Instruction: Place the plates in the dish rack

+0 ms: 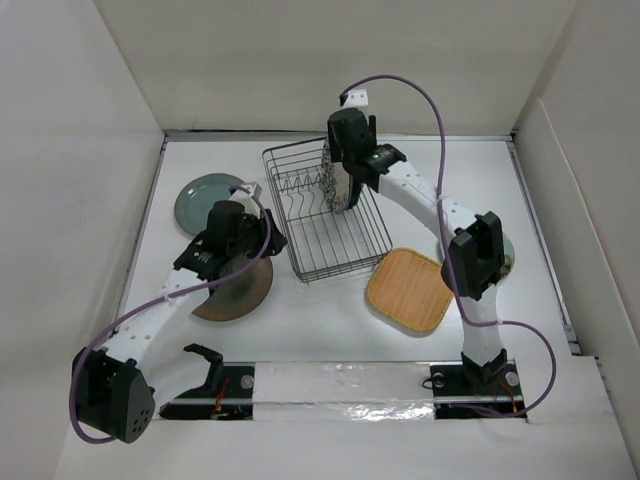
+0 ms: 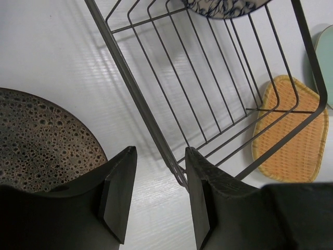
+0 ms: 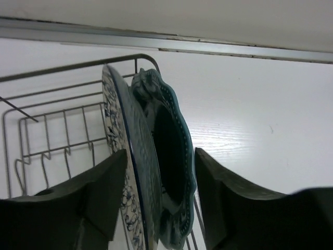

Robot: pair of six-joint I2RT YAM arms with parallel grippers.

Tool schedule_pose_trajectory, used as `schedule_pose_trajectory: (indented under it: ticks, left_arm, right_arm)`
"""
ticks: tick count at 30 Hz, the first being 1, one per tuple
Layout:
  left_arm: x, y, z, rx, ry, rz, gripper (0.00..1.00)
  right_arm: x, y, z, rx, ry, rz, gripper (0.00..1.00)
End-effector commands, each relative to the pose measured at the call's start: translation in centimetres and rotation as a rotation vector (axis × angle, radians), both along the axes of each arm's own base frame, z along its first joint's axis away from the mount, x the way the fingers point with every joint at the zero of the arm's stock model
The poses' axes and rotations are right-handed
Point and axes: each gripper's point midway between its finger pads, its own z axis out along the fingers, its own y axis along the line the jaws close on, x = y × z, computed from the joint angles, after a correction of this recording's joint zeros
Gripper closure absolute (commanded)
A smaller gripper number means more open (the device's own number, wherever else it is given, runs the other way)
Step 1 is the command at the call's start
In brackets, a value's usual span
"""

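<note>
The dark wire dish rack (image 1: 325, 225) stands mid-table. A blue-and-white plate (image 3: 117, 151) and a teal plate (image 3: 177, 156) stand upright side by side at its far right end. My right gripper (image 1: 353, 144) reaches down over them, open. In the right wrist view its fingers (image 3: 160, 192) straddle both plates with a gap beside the teal one. My left gripper (image 1: 262, 238) is open and empty at the rack's left rim (image 2: 127, 78), which runs between its fingers (image 2: 158, 172). The brown speckled plate (image 1: 235, 290) lies just left of it and also shows in the left wrist view (image 2: 36, 146).
A grey-green plate (image 1: 205, 200) lies flat at the far left. The tan rounded-square plate (image 1: 407, 290) lies right of the rack. A pale green plate (image 1: 508, 250) lies partly hidden behind the right arm's elbow. White walls enclose the table on three sides.
</note>
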Motion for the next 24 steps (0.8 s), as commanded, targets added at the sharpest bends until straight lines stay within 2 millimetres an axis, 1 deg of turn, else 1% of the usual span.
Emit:
schedule_pose_trajectory:
  ticks: [1,2,3,4,5,7,8,9,10,11,12,13,14,15,16,17,18,19,20,21,22,23,24]
  left_arm:
    - [0.7,-0.7,4.5,-0.059,-0.120,-0.016,0.61]
    - [0.5,-0.7,4.9,-0.067,-0.133,-0.020,0.61]
    - [0.7,-0.5,4.9,-0.069,-0.135,-0.012,0.61]
    - [0.5,-0.5,5.3,-0.075,-0.145,-0.016,0.61]
    - [0.7,-0.2,5.5,-0.079,-0.154,-0.006,0.61]
    - [0.5,-0.1,6.2,-0.086,-0.174,-0.008,0.61]
    - [0.4,-0.1,6.5,-0.088,-0.183,-0.013,0.61]
    - [0.3,-0.2,6.7,-0.094,-0.190,-0.018,0.61]
    - [0.2,-0.2,7.2,-0.101,-0.204,-0.024,0.61]
    - [0.1,-0.3,7.3,-0.104,-0.207,-0.027,0.61]
    - [-0.1,-0.4,7.4,-0.109,-0.211,-0.037,0.61]
    - [-0.3,-0.4,7.9,-0.115,-0.225,-0.042,0.62]
    - [-0.5,-0.4,8.0,-0.118,-0.231,-0.047,0.62]
    - [-0.6,-0.3,8.2,-0.116,-0.240,-0.048,0.63]
    - [-0.8,-0.5,8.5,-0.116,-0.251,-0.056,0.63]
    - [-1.1,-0.7,8.6,-0.116,-0.251,-0.066,0.63]
    - [-1.1,-0.7,8.7,-0.115,-0.255,-0.065,0.63]
    - [-1.3,-0.9,8.9,-0.122,-0.257,-0.076,0.63]
    - [-1.6,-1.4,9.1,-0.133,-0.262,-0.097,0.63]
    - [-1.8,-1.7,9.2,-0.137,-0.262,-0.110,0.63]
    - [-1.9,-1.6,9.4,-0.138,-0.270,-0.108,0.63]
    - [-2.0,-1.7,9.4,-0.136,-0.271,-0.112,0.63]
    - [-2.2,-1.8,9.6,-0.133,-0.275,-0.113,0.63]
  right_arm:
    - [-0.9,0.3,8.1,0.187,-0.135,0.066,0.34]
    - [-1.6,0.1,9.9,0.212,-0.161,0.076,0.27]
    - [-1.6,0.2,9.5,0.210,-0.155,0.082,0.27]
    - [-2.4,-0.3,11.5,0.234,-0.184,0.089,0.21]
    - [-2.8,-0.8,11.4,0.247,-0.173,0.097,0.19]
    - [-3.5,-1.9,12.3,0.290,-0.188,0.108,0.15]
    - [-5.0,-3.1,12.3,0.318,-0.185,0.108,0.14]
    - [-5.5,-3.8,13.0,0.360,-0.211,0.115,0.14]
    - [-5.9,-5.8,12.9,0.385,-0.224,0.082,0.17]
    - [-8.1,-8.2,15.5,0.473,-0.290,0.053,0.25]
    - [-8.7,-9.9,11.1,0.477,-0.253,0.006,0.47]
    - [-9.7,-11.8,9.9,0.507,-0.260,-0.034,0.87]
    - [-10.2,-15.3,8.2,0.567,-0.264,-0.135,1.00]
    - [-12.3,-18.2,8.4,0.606,-0.307,-0.200,1.00]
    - [-13.7,-20.6,1.8,0.574,-0.213,-0.290,1.00]
    - [-14.6,-24.7,-0.5,0.605,-0.215,-0.423,1.00]
    - [-16.2,-26.8,-1.9,0.623,-0.216,-0.485,1.00]
    - [-18.2,-28.9,-7.0,0.601,-0.145,-0.572,1.00]
    - [-19.1,-30.5,-8.9,0.636,-0.135,-0.645,1.00]
    - [-20.0,-33.1,-10.3,0.678,-0.130,-0.709,1.00]
    - [-20.8,-34.2,-11.3,0.699,-0.125,-0.744,1.00]
    - [-21.8,-35.0,-13.2,0.712,-0.101,-0.785,0.97]
    - [-22.3,-36.8,-13.4,0.733,-0.127,-0.833,0.89]
